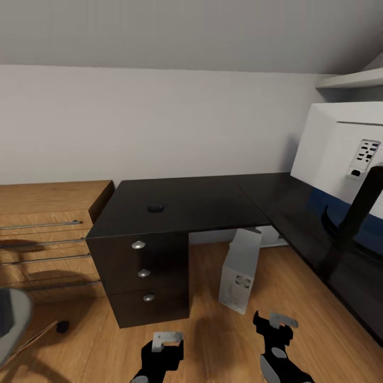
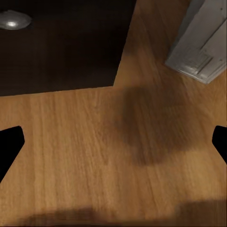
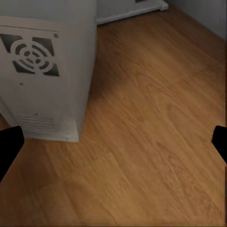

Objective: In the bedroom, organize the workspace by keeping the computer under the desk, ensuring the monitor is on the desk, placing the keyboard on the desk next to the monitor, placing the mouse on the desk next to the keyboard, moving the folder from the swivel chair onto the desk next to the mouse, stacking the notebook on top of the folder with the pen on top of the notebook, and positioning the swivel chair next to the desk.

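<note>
Nearest to the camera, both arms hang low over the wooden floor (image 1: 213, 340). The left gripper (image 1: 167, 340) and the right gripper (image 1: 275, 324) both have their fingers spread apart, and each one holds nothing; in the left wrist view only bare floor lies between the dark fingertips, and in the right one a lower corner of the computer also shows beside the left fingertip. Just beyond the right gripper, the computer (image 1: 240, 269) stands upright on the floor, partly under the edge of the desk (image 1: 213, 205), with its vented side turned to the right wrist camera. To the left of it stands the black drawer unit (image 1: 143, 276) with three round knobs. At the far left edge, a grey part of the swivel chair (image 1: 10, 319) shows, near the wooden drawer chest (image 1: 48, 229). On the desk top, the small black mouse (image 1: 155, 207) lies alone, and further right the monitor (image 1: 346, 154) stands on its black stand, with the white back toward us. The keyboard is not beside them yet. I judge that the robot is now checking the desk area; next it probably must fetch the keyboard and place it next to the monitor.
</note>
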